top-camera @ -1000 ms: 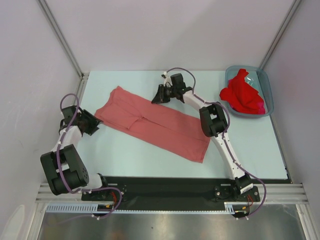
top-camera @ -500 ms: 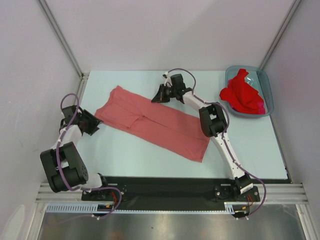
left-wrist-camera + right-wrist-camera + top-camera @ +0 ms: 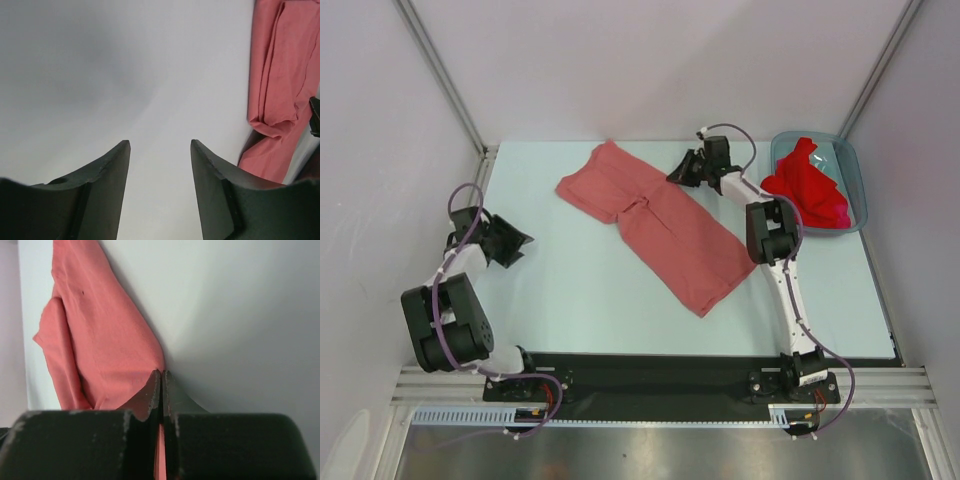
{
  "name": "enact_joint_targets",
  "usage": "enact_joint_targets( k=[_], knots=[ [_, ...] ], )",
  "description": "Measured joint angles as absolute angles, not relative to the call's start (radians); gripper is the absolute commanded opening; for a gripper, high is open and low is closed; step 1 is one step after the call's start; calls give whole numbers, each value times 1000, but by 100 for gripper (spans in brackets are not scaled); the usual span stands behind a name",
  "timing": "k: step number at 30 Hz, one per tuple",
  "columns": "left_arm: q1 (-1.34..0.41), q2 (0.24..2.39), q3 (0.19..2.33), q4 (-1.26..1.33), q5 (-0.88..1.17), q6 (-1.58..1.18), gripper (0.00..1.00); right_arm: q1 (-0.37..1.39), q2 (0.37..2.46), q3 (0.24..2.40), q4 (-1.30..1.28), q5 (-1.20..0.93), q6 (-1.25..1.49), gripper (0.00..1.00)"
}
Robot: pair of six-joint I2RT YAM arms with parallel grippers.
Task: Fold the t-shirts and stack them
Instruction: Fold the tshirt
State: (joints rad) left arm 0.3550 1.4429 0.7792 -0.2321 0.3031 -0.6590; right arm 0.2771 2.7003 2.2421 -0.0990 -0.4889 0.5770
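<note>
Black fingers of the left gripper [image 3: 520,243] stand well apart with nothing between them and only bare table [image 3: 570,290] ahead of their tips. The salmon-pink t-shirt [image 3: 670,225] lies off to that gripper's right, apart from it. Further out, the right gripper [image 3: 682,172] has its fingers pressed together on the shirt's far edge, with a thin fold of cloth pinched at the very tips. From there the shirt runs flat and slantwise back toward the arm bases, a little bunched near its middle. I'd worry about that grip: so little cloth looks caught that a quick pull might slip it free, or drag the shirt into a heap instead of a fold. How deep the bite goes I cannot quite tell. Just to the right gripper's right sits the bin [image 3: 858,185] holding the red t-shirts [image 3: 807,190], and a swing that way could knock it. The best room is on the left gripper's side. The far table edge and the wall lie close beyond the right gripper.
</note>
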Motion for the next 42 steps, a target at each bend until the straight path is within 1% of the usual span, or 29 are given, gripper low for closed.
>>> enact_joint_targets(
  k=[2,5,6,8,9,12,13,15,18,20,22,27,32,37,42],
  knots=[
    [323,1480,808,-217,303,-664,61,255,2667,2196,-110,-464,574,1],
    [249,1580,888,-173,301,-677,60,236,2616,2128,-122,-447,563,17],
    [220,1622,924,-157,302,-683,59,236,2599,2106,-130,-441,554,28],
    [161,1716,1010,-114,300,-709,57,239,2571,2091,-165,-430,529,37],
    [140,1758,1053,-99,298,-717,56,240,2561,2094,-195,-421,509,44],
    [67,1904,1224,-72,261,-734,45,242,2548,2131,-295,-393,454,55],
    [48,1945,1280,-73,242,-735,40,243,2548,2156,-342,-380,438,57],
    [14,2028,1412,-94,196,-735,38,240,2547,2215,-447,-347,405,61],
    [-29,2111,1568,-152,118,-736,43,229,2515,2250,-547,-303,362,65],
    [-48,2135,1616,-179,72,-744,44,224,2467,2217,-583,-285,342,66],
    [-61,2135,1617,-196,37,-757,44,218,2389,2145,-614,-270,327,66],
    [-65,2136,1613,-243,-44,-780,44,215,2158,1888,-614,-260,316,67],
    [-60,2154,1618,-256,-78,-786,43,242,1955,1662,-601,-252,302,68],
    [-53,2222,1652,-258,-75,-796,45,319,1844,1537,-614,-252,281,70],
    [-33,2271,1714,-259,-72,-812,45,440,1756,1401,-629,-260,269,77]
  ],
)
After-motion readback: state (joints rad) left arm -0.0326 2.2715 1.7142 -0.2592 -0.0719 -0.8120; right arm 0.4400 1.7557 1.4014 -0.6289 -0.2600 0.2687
